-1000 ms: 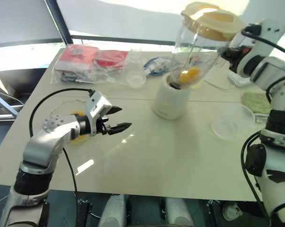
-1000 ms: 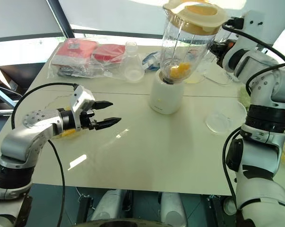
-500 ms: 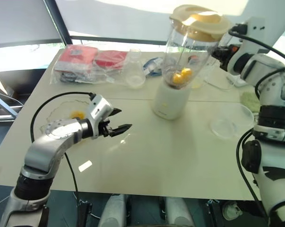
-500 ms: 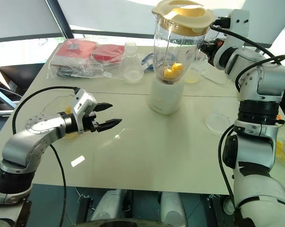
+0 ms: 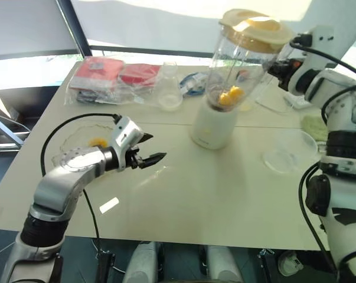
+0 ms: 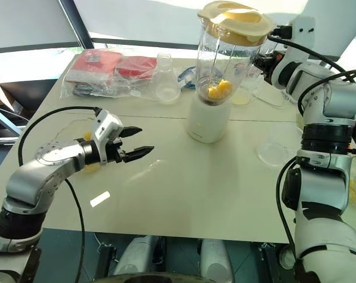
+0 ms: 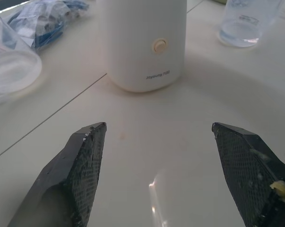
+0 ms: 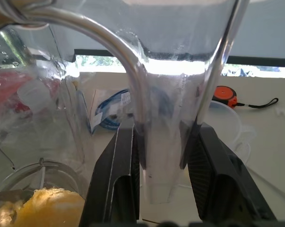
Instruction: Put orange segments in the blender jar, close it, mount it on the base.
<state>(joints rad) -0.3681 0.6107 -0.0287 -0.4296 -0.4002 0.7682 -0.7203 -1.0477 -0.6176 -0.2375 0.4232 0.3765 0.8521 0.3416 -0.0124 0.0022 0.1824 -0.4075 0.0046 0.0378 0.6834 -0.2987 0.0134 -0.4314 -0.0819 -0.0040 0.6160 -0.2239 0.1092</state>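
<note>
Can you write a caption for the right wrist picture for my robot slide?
Right end effector grips the handle of the blender jar, orange segments inside.

Seating of jar (image 6: 228, 59) on base (image 6: 207, 121) — perhaps incomplete — is unclear.

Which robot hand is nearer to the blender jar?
Right. The right hand grips the blender jar by its handle; the left hand hangs open over the table, well to the jar's left.

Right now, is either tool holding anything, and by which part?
The right tool grips the blender jar by its handle; the left tool is open, holding nothing.
</note>
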